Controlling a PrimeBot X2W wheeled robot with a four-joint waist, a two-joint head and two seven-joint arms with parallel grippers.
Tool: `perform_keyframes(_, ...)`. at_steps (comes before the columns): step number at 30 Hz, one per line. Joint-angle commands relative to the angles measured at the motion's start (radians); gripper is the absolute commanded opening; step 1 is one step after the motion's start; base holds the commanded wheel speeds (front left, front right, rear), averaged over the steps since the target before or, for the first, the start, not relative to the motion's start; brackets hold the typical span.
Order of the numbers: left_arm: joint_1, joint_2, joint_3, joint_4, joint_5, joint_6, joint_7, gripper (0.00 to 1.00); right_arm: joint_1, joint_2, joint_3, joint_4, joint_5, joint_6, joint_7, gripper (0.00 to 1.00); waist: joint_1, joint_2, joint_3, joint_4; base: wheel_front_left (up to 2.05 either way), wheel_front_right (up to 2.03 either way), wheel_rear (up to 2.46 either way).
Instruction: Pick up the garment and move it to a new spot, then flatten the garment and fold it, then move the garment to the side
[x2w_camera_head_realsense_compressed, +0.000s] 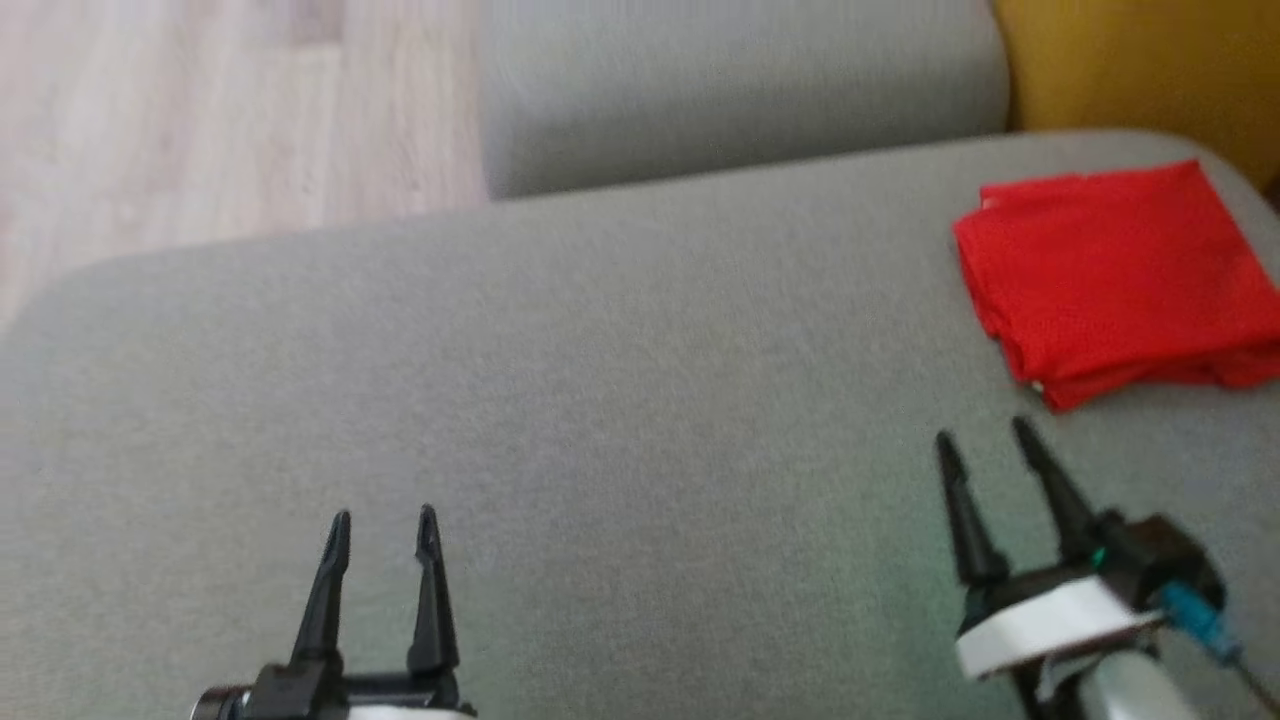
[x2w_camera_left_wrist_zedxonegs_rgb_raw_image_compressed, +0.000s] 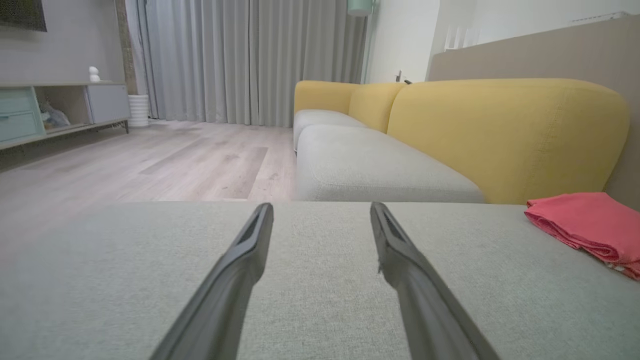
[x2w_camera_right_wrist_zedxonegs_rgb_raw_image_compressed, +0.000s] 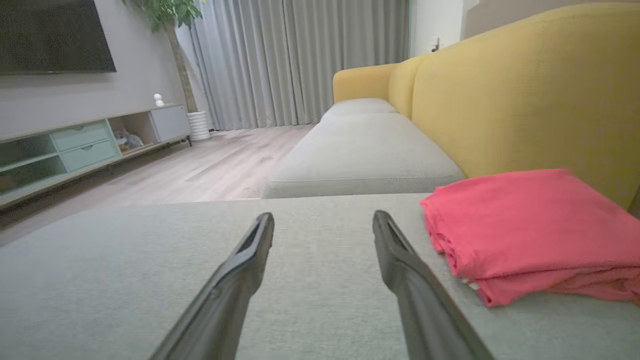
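So here's where you're at: the garment (x2w_camera_head_realsense_compressed: 1120, 275) is a red cloth folded into a tidy squarish stack. It's lying flat on the grey sofa cushion (x2w_camera_head_realsense_compressed: 600, 400) with nothing gripping it. Its far side sits close to the yellow backrest (x2w_camera_head_realsense_compressed: 1130, 60).

Your right gripper (x2w_camera_head_realsense_compressed: 982, 430) is in motion just on the near side of the garment. It's close, but not touching as far as I can see. The fingers are spread wide with only bare cushion between them. The arm comes in from the near right, and the gripper is canted so the fingers slant up and left in the head view. That puts the right fingertip just short of the garment's near-left corner. In the right wrist view the fingers run low and almost level over the cushion. The garment sits just off to the right of the right finger, with its stacked layers showing along the near edge.

Your left gripper (x2w_camera_head_realsense_compressed: 384, 513) is well to the left of the garment, over open cushion. It's also wide open and holding nothing. Its fingers point straight ahead, roughly parallel, and in the left wrist view they sit low and flat above the fabric, with the garment way over at the right edge.

Farther back, left of the garment, there's a second grey cushion (x2w_camera_head_realsense_compressed: 740, 80), and then wood floor (x2w_camera_head_realsense_compressed: 200, 120).
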Motion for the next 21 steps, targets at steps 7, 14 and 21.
perform_keyframes(7,0.026,-0.003,0.054,-0.059,0.008,0.005,-0.005,1.0,0.044,0.034,0.056,-0.066,-0.04,-0.001,-0.011,1.0,0.0005,-0.0001,-0.059,0.019,0.0,0.0,0.0)
perform_keyframes(14,0.036,-0.003,0.058,-0.062,0.021,0.006,-0.005,1.0,0.054,0.047,0.065,-0.063,-0.043,-0.001,-0.011,1.0,0.0005,-0.0001,-0.064,0.021,0.0,0.0,0.0)
perform_keyframes(21,0.076,0.001,0.021,0.018,-0.001,-0.001,0.002,0.0,0.094,0.046,0.041,0.012,-0.021,0.0,0.003,0.0,0.0005,-0.0001,-0.063,0.023,0.0,0.0,0.0)
